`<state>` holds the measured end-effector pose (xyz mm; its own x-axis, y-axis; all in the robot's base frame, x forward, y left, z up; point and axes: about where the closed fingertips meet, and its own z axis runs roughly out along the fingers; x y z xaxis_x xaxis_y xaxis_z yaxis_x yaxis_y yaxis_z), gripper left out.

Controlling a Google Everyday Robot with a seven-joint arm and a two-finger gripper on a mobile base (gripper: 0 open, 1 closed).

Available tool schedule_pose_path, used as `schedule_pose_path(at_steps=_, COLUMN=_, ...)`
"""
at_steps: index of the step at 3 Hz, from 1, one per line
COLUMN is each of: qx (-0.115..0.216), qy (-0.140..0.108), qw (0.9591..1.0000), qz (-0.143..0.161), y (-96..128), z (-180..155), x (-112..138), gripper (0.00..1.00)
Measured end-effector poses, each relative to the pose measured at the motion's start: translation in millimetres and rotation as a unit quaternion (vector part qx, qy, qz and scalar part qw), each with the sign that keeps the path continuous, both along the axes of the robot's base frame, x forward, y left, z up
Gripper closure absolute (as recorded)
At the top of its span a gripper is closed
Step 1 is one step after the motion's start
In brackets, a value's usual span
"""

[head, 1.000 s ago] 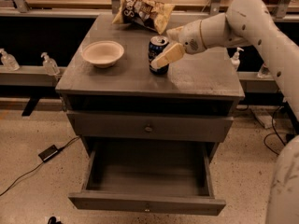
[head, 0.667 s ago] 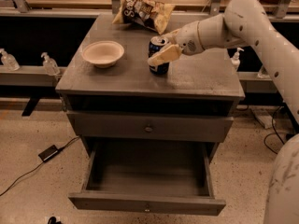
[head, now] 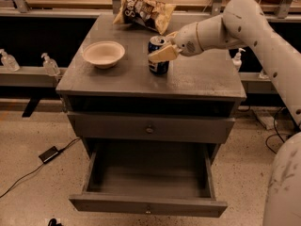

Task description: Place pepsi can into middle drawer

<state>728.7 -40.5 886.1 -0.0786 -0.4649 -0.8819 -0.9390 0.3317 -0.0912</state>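
The pepsi can (head: pixel 158 66) stands upright on the cabinet top (head: pixel 202 79), right of centre. My gripper (head: pixel 159 47) reaches in from the right and is closed around the can's upper part. One tan finger (head: pixel 162 54) lies across the can's front; the other is behind the can. The can's base still rests on the top. The middle drawer (head: pixel 148 205) is pulled wide open at the bottom of the cabinet, and its inside holds nothing. It lies well below and in front of the can.
A white bowl (head: pixel 104 53) sits on the cabinet top at the left. A brown-yellow chip bag (head: pixel 143 12) lies at the back. A closed drawer (head: pixel 149 128) with a knob sits above the open one. A cable and adapter (head: pixel 49 154) lie on the floor at left.
My gripper has shifted slightly left onto the can, and the front finger now lies across its upper part. The can has stayed in place on the cabinet top.
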Motion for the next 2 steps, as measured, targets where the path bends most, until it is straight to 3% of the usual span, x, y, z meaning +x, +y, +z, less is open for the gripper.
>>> schedule_pose_path(at_steps=1, qx=0.001, qy=-0.007, qw=0.9994, qz=0.033, y=17.3, z=13.5, x=4.9, gripper=0.99)
schedule_pose_path(at_steps=2, qx=0.010, qy=-0.036, qw=0.9956, qz=0.086, y=32.2, z=56.8, x=-34.2, gripper=1.00)
